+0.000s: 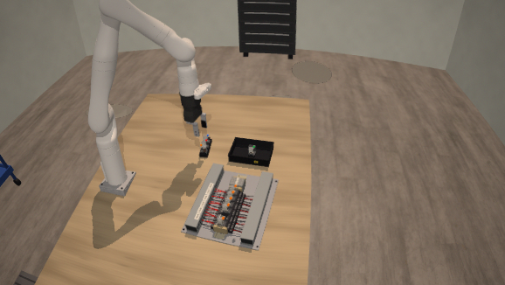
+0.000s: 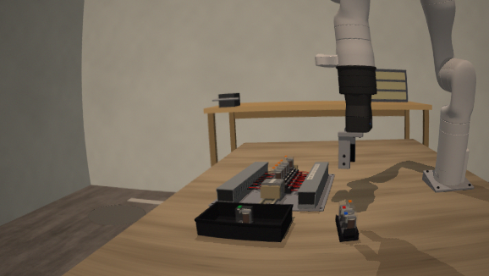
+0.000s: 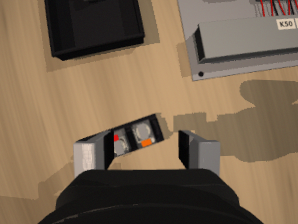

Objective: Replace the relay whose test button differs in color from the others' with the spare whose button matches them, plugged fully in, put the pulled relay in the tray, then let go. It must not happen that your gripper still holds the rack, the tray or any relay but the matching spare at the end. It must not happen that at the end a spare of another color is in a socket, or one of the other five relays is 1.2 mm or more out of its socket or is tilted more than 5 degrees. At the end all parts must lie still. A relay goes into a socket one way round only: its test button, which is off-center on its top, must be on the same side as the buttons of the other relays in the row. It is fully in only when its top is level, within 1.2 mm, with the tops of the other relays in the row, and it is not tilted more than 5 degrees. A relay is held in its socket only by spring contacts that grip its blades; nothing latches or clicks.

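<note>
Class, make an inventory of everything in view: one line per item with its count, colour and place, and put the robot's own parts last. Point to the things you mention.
tray (image 1: 232,160) (image 2: 241,232) (image 3: 98,50): one, black, on the table
pulled relay (image 1: 252,151) (image 2: 244,215): one, green button, inside the tray
spare holder (image 1: 204,154) (image 2: 348,236) (image 3: 159,128): one, black, beside the tray
spares: three, with orange, red and blue buttons, in the holder
panel: one, grey, on the table
ducts: two, grey, along the panel's sides
row relays: several, orange buttons, between the ducts
wires: many, red and dark, between the ducts
table: one, wooden, under all these
drawer cabinet: one, black, by the wall
arm: one, white, mounted on the table
gripper (image 1: 200,128) (image 3: 147,150): one, black with grey fingers, open above the holder
</note>
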{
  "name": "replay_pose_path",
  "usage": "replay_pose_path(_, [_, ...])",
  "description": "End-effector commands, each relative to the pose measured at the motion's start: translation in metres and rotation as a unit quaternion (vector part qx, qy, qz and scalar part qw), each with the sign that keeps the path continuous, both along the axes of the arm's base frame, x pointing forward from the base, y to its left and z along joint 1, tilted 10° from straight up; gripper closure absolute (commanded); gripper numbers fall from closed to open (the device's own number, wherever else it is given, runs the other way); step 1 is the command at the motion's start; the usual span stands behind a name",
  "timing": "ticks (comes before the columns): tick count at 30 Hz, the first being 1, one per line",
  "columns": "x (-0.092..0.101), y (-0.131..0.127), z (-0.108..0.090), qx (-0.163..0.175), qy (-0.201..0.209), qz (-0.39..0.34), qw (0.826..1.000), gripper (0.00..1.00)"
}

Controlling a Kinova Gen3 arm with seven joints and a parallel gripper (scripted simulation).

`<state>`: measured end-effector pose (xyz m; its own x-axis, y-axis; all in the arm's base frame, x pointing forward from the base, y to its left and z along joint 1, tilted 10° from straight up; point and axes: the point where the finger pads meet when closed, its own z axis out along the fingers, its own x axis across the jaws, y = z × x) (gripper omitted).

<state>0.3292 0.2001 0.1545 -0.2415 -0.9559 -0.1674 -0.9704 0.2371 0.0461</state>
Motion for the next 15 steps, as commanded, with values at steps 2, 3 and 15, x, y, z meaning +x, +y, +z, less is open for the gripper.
replay_pose_path(2, [-0.0005,0.0024,0.0006,0.000,0.003,-0.021,1.000,0.00])
replay_pose_path(3, [-0.0006,0.0025,0.0006,0.000,0.004,-0.028,1.000,0.00])
replay_pose_path(15, [-0.0005,0.0024,0.0006,0.000,0.018,-0.105,0.994,0.00])
